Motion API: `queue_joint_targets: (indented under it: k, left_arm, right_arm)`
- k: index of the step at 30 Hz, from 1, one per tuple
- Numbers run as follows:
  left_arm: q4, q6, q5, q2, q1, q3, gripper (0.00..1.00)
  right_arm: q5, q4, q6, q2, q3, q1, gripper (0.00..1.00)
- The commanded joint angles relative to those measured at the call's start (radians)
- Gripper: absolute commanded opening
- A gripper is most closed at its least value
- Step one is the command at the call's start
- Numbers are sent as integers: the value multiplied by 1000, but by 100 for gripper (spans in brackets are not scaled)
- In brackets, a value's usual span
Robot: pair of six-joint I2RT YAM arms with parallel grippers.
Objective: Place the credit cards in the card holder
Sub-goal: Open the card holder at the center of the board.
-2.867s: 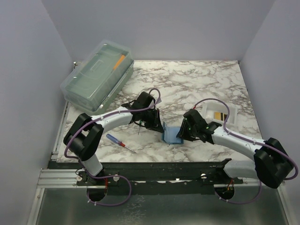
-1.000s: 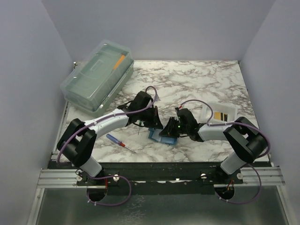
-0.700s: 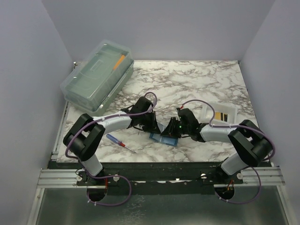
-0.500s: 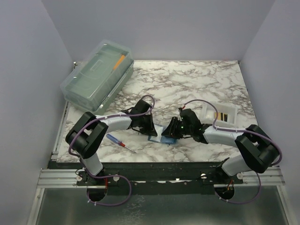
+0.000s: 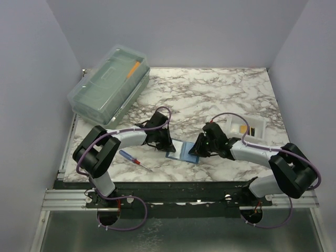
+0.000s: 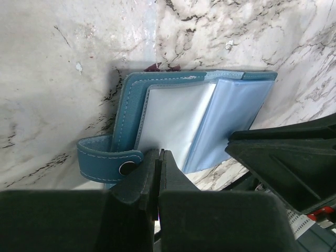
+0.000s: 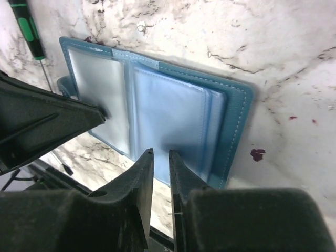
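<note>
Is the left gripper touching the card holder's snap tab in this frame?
Touching. In the left wrist view the left gripper, fingers closed together, sits against the snap tab of the opened card holder, with no gap visible at the snap.

The card holder (image 7: 231, 121) looks like stitched teal leather with glossy clear plastic sleeves (image 6: 176, 121), lying on smooth, faintly shiny marble-patterned table (image 5: 210, 89).

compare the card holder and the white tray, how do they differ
The card holder is teal-blue and lies open flat between the two claws, its clear sleeves showing no cards. The white tray is translucent white, has raised walls and holds a yellow-gold card. The holder sits near the table's middle front; the tray sits toward the right edge. Both are small, roughly rectangular and rest on the marble table.
</note>
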Motion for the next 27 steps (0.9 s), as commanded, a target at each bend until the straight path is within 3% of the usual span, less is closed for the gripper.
queue_joint_targets:
  k: [1,6,10,15,21,27]
  left_arm:
    - [-53,35,32,-9,13,28,0]
    - [-38,49,174,-42,12,106,3]
    - [5,13,243,-68,12,132,6]
    - [21,19,205,-31,19,60,0]
    - [15,30,83,1,61,-47,0]
    - [-35,25,15,-8,82,-66,0]
  right_arm:
    - [72,-241,-120,-7,102,-8,24]
    - [-67,-110,-130,-20,143,-8,28]
    - [-49,-52,-112,-26,111,-12,29]
    - [-78,64,-57,10,-15,-30,26]
    - [-18,38,12,-17,-151,-30,25]
    - [19,-17,11,-73,-159,-29,25]
